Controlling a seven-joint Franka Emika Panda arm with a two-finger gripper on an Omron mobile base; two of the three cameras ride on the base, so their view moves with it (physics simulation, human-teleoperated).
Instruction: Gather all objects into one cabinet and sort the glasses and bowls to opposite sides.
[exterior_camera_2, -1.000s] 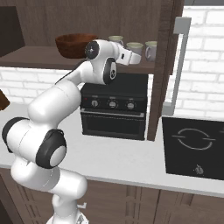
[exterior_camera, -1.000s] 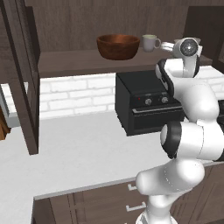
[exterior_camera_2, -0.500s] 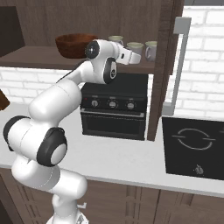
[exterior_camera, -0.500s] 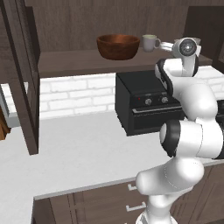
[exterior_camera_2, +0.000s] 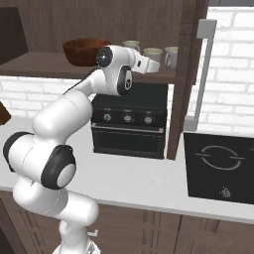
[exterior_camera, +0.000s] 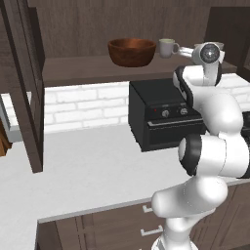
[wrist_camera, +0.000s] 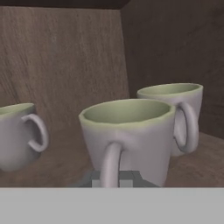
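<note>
**Hand view: three mugs on the cabinet shelf**

Hand view, left to right: left mug stands apart; middle mug sits nearest, handle toward the camera; right mug stands just behind it; gripper closed, grasping nothing visible; wooden bowl, seen only in the base views, sits further left on the cabinet shelf.

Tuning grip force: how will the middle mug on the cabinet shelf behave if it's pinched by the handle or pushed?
The middle mug looks like rigid glazed ceramic, so probably slippery and chippable. Its loop handle sits off-centre, so a handle pinch would likely let it swing. It's wide and squat, so a push should slide it rather than tip it, possibly into the right mug.
</note>
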